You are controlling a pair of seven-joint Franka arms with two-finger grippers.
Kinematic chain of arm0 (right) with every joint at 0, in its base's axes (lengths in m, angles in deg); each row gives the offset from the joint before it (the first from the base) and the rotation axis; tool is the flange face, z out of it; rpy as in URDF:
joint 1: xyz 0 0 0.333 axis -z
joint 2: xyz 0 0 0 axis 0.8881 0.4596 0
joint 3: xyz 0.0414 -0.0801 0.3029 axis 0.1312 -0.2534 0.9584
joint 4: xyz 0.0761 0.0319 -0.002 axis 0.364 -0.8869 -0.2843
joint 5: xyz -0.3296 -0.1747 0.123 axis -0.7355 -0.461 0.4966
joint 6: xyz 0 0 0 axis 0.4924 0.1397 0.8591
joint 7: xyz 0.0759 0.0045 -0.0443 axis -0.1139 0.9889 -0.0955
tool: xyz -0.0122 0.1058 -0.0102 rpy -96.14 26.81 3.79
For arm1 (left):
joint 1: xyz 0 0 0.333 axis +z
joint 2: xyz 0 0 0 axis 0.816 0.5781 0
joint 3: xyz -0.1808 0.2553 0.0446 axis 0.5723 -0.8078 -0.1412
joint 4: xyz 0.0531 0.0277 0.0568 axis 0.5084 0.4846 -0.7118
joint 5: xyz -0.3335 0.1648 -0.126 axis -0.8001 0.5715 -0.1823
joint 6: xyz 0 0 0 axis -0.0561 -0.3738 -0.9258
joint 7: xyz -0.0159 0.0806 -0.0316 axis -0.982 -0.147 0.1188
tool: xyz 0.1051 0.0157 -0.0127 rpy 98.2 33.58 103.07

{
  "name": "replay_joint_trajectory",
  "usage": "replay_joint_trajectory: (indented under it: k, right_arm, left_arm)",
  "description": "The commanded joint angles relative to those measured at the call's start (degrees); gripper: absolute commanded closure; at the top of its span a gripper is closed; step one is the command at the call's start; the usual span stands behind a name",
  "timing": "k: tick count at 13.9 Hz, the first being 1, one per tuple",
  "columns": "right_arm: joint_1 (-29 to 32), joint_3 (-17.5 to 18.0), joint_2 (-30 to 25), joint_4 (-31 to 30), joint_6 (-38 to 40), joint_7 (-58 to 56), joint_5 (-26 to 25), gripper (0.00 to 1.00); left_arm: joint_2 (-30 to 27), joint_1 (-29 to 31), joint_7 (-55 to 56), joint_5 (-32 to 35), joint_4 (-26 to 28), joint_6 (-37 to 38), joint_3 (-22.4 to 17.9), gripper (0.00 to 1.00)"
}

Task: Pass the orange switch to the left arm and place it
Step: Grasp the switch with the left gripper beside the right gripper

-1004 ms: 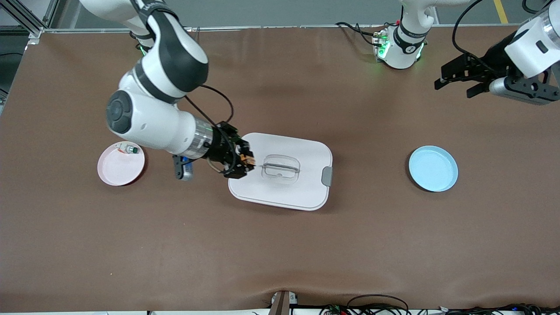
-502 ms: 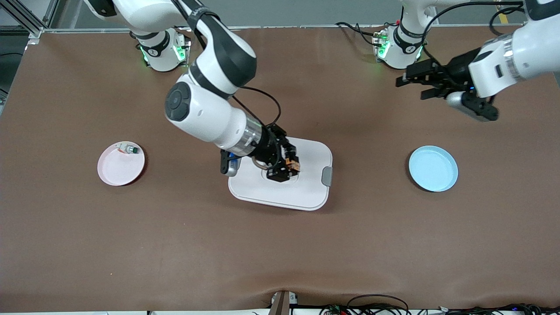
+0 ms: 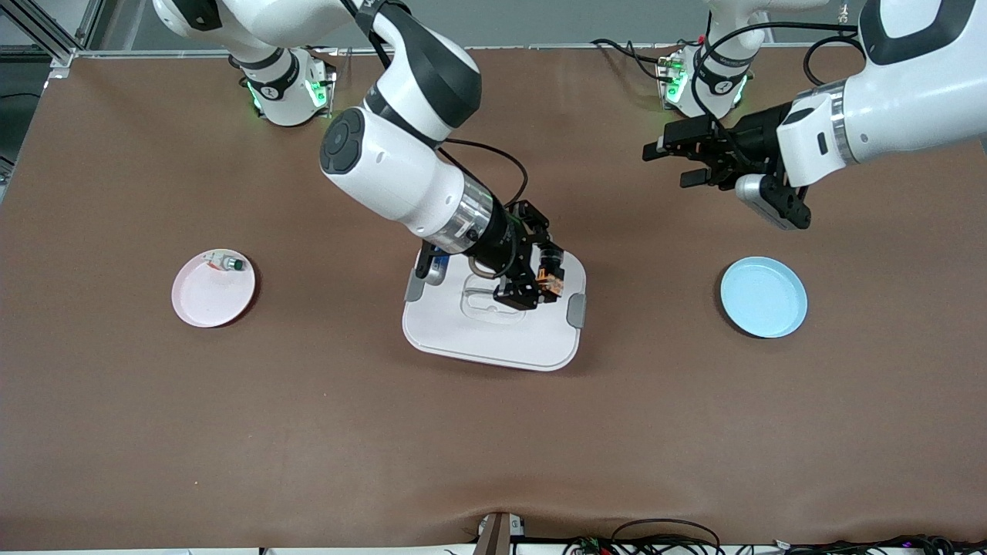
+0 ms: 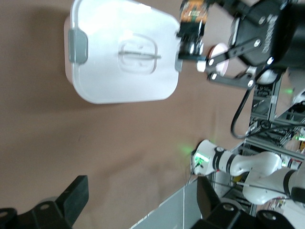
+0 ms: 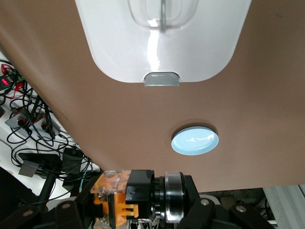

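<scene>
Above the white box (image 3: 493,324), toward its left-arm end, we see the orange switch (image 3: 549,281) pinched in the right claw (image 3: 540,284), up in the air over the lid. We see the right arm (image 3: 401,177) reaching down from its base across the box's clear lid handle (image 3: 482,299). Over bare table (image 3: 493,432), between the box and the left arm's base, hangs the left claw (image 3: 678,162), its fingers spread wide and holding nothing. On the table toward the left arm's end lies a blue plate (image 3: 763,297). At the right arm's end sits a pink plate (image 3: 213,288) carrying a small silver part with a green cap (image 3: 229,264).
</scene>
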Motion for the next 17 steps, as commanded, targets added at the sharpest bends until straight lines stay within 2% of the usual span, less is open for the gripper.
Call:
replay_joint_trajectory:
  k: [1,6,9,13,17]
  right_arm:
    - [-0.62,0.72,1.93,2.15,-2.53,4.08,1.04,1.0]
    - [-1.5,1.07,2.03,3.82,-5.71,8.13,1.04,1.0]
    - [-1.77,1.77,2.03,4.0,-5.8,8.75,0.95,1.0]
    - [-2.91,1.42,2.03,4.26,-6.15,6.13,0.68,1.0]
    - [-3.7,1.34,2.03,4.26,-6.15,4.71,0.6,1.0]
  left_arm:
    - [-0.47,0.18,-1.65,-1.27,0.89,-6.23,0.99,0.0]
    - [3.13,0.09,-6.83,-1.63,0.45,-15.21,2.49,0.0]
    - [6.9,-0.69,-10.78,-1.54,-0.86,-16.53,2.58,0.0]
    - [10.25,-3.42,-10.79,-1.54,-3.06,-20.14,2.49,0.0]
    - [11.48,-3.51,-11.05,-1.54,-5.6,-20.14,2.49,0.0]
